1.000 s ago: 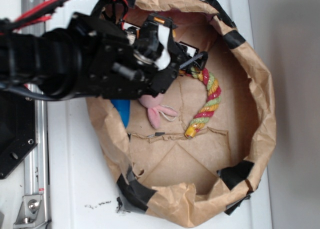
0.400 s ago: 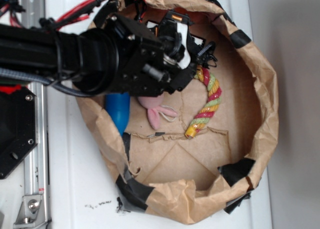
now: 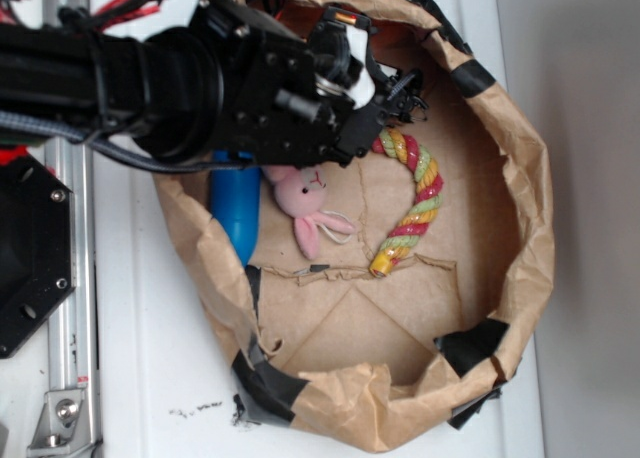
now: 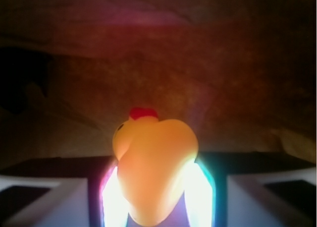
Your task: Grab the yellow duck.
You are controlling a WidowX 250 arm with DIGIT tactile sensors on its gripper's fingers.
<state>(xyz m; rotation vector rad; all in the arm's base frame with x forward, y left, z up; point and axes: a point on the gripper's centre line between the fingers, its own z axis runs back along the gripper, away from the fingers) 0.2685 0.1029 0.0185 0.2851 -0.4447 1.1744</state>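
Observation:
The yellow duck (image 4: 156, 162) fills the middle of the wrist view: glossy, yellow-orange, with a red tip at its top. It sits between my two brightly lit fingers (image 4: 111, 197), which press against both of its sides. My gripper (image 4: 156, 190) is shut on it. In the exterior view the gripper (image 3: 400, 90) is near the far rim of the brown paper basin (image 3: 530, 228), and the black arm hides the duck there.
Inside the basin lie a pink plush bunny (image 3: 305, 200), a multicoloured twisted rope (image 3: 415, 193) and a blue cylinder (image 3: 235, 213) by the left wall. Crumpled paper walls with black tape surround everything. A metal rail (image 3: 70, 278) runs along the left.
The arm has shifted toward the basin's far rim, uncovering the pink bunny's head and more of the blue cylinder. The rope and bunny lie where they were.

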